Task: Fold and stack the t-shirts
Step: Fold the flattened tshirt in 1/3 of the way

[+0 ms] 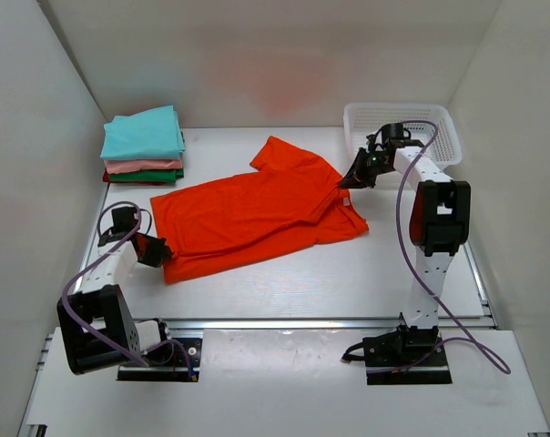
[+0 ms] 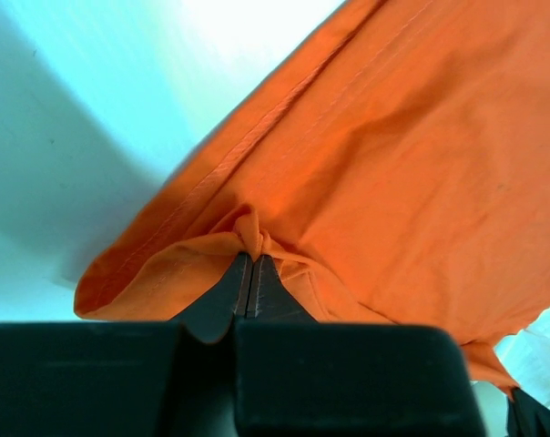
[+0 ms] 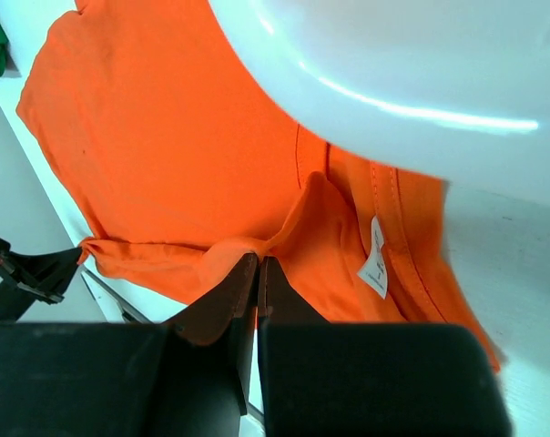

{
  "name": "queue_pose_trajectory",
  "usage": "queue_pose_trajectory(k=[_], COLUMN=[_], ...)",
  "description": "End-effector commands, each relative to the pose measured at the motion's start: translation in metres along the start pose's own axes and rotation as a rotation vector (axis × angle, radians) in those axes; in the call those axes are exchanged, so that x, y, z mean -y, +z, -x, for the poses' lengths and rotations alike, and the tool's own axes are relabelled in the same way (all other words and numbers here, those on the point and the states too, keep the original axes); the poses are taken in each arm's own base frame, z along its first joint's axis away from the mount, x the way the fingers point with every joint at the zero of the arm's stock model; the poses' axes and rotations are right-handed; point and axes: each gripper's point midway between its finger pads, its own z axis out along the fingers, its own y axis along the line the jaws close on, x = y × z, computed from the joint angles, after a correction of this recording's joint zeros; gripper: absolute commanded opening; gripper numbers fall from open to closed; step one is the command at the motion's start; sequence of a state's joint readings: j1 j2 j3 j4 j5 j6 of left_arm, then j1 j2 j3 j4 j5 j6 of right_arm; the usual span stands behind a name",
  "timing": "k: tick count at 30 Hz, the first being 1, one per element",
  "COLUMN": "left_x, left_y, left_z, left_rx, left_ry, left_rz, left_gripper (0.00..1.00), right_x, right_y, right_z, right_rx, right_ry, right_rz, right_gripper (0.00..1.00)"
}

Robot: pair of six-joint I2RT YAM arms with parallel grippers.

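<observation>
The orange-red t-shirt (image 1: 257, 214) lies spread across the middle of the table, one sleeve pointing to the back. My left gripper (image 1: 157, 250) is shut on a pinch of cloth at the shirt's hem corner, seen close in the left wrist view (image 2: 249, 259). At the collar end, my right gripper (image 1: 352, 177) is shut on a fold of the same shirt (image 3: 166, 137); its tips (image 3: 259, 259) bite the cloth beside the white neck label (image 3: 375, 264). Folded t-shirts (image 1: 143, 146) in teal, pink, green and dark red are stacked at the back left.
A white mesh basket (image 1: 434, 118) stands at the back right, just behind the right gripper; its rim (image 3: 393, 82) fills the top of the right wrist view. White walls enclose the table on three sides.
</observation>
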State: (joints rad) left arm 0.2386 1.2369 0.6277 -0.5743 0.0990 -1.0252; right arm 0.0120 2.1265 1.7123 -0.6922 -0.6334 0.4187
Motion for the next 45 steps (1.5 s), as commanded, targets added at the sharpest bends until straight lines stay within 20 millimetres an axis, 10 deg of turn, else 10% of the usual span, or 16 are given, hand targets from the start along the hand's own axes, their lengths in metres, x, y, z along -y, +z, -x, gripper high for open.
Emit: queue_pose_trajectory(k=[1,14,26,36,45], left_x=[0.019,0.021,0.056,0.075,0.035], left_y=[-0.008,-0.008,-0.057,-0.005,0.049], left_z=[0.019,0.032,0.094,0.012,-0.011], left_rx=[0.048,0.071,0.32,0.125,0.009], left_ry=[-0.008,0.008,0.175,0.319,0.411], left_rz=[-0.041,-0.011,0.003,-0.083,0.107], left_gripper=[0.01,0.16,0.33,0.23,0.28], right_x=[-0.012,-0.016,-0.021,-0.026,0.045], right_y=[-0.002,0.0,-0.027,0.032,0.044], right_z=[0.017,0.029,0.036,-0.018,-0.087], right_rx=[0.042,0.056,0.198,0.07,-0.098], right_ry=[-0.041,-0.048,-0.299,-0.443,-0.379], right_rz=[0.021,0.014,-0.227,-0.142,-0.347], right_gripper=[0.0,0.0,0.41,0.37,0.38])
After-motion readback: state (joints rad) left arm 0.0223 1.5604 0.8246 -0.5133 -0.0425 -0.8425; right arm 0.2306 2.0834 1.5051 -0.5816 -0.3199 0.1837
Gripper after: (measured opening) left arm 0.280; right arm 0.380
